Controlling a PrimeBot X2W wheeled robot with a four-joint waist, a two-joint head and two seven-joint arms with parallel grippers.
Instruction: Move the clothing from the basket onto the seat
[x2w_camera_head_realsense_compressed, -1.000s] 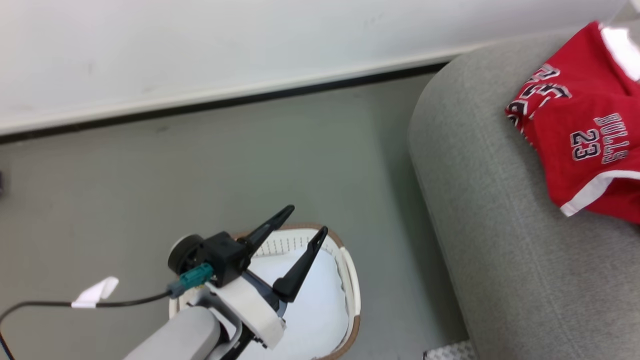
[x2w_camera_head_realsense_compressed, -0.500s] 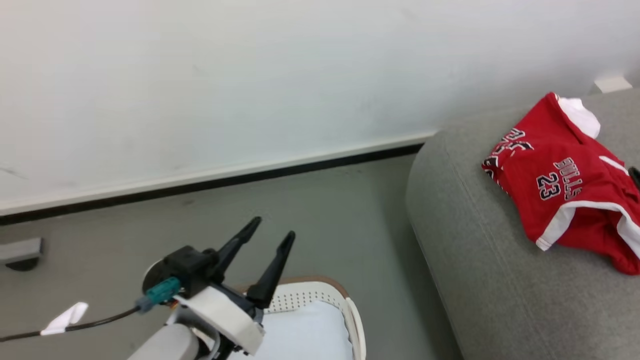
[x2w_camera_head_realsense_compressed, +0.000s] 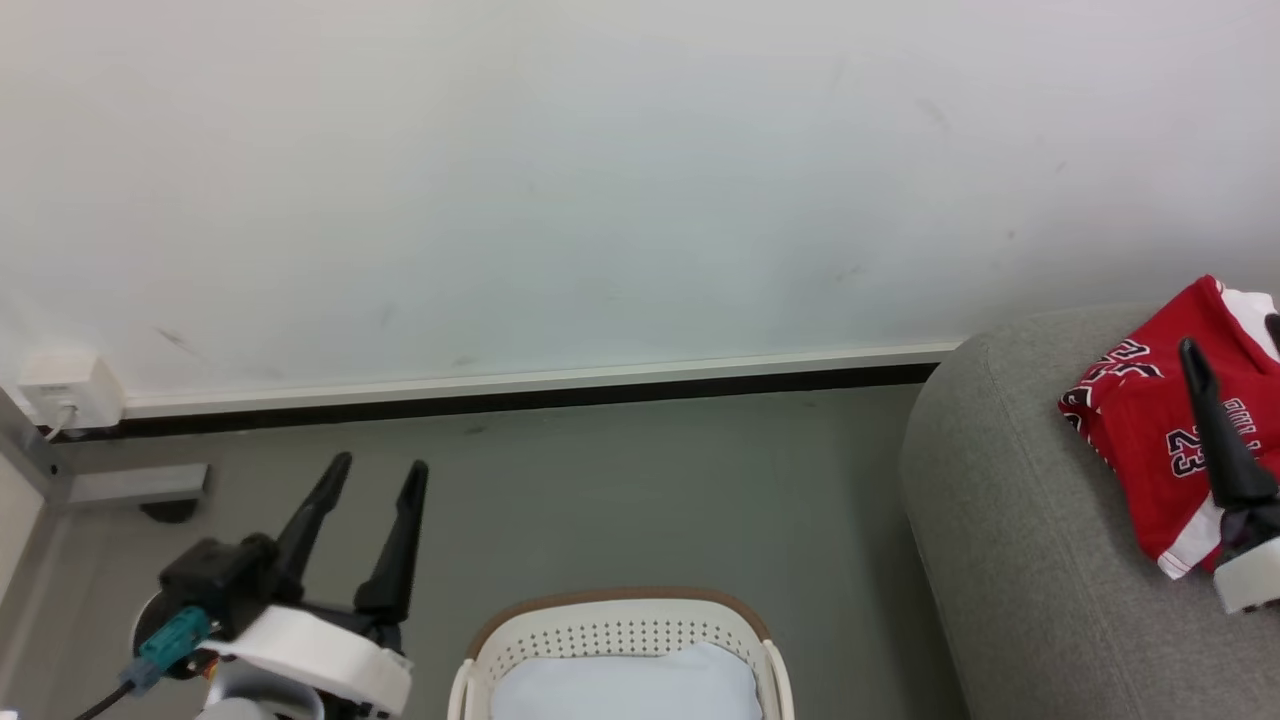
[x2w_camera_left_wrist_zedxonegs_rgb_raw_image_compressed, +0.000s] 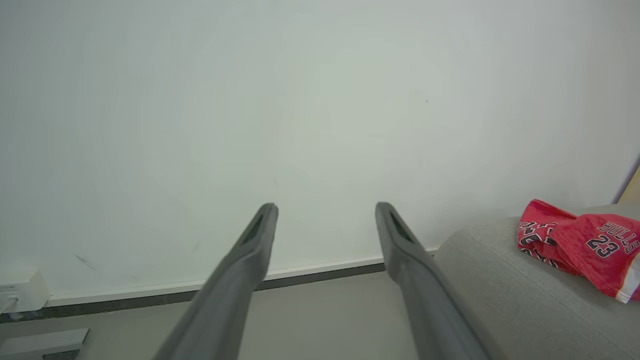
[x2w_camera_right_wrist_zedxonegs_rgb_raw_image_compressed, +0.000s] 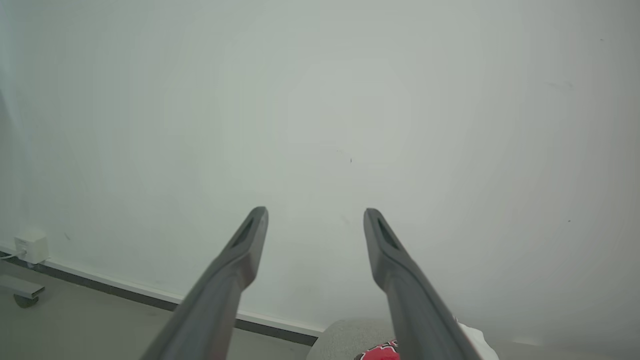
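The clothing (x2w_camera_head_realsense_compressed: 1140, 440), a red "BULLS 23" jersey with white trim, lies crumpled on the seat (x2w_camera_head_realsense_compressed: 1000, 540), a grey sofa at the right. It also shows in the left wrist view as clothing (x2w_camera_left_wrist_zedxonegs_rgb_raw_image_compressed: 580, 242) on the seat (x2w_camera_left_wrist_zedxonegs_rgb_raw_image_compressed: 500, 295). The basket (x2w_camera_head_realsense_compressed: 620, 615) sits on the floor at the bottom centre and holds a pale pad (x2w_camera_head_realsense_compressed: 625, 685). My left gripper (x2w_camera_head_realsense_compressed: 380, 465) hangs open to the left of the basket, holding nothing. Over the clothing, my right gripper (x2w_camera_head_realsense_compressed: 1232, 335) stands at the frame's right edge. Its fingers (x2w_camera_right_wrist_zedxonegs_rgb_raw_image_compressed: 250, 250) are spread wide apart and hold nothing.
A white wall with a dark skirting line (x2w_camera_head_realsense_compressed: 500, 395) runs behind everything. A white socket box (x2w_camera_head_realsense_compressed: 60, 385) and a grey wheeled base (x2w_camera_head_realsense_compressed: 140, 485) sit at the far left. Grey floor lies between the basket and the wall.
The head camera has tilted up toward the wall. My left gripper has come off the basket to its left. My right gripper's finger has come into view over the clothing.
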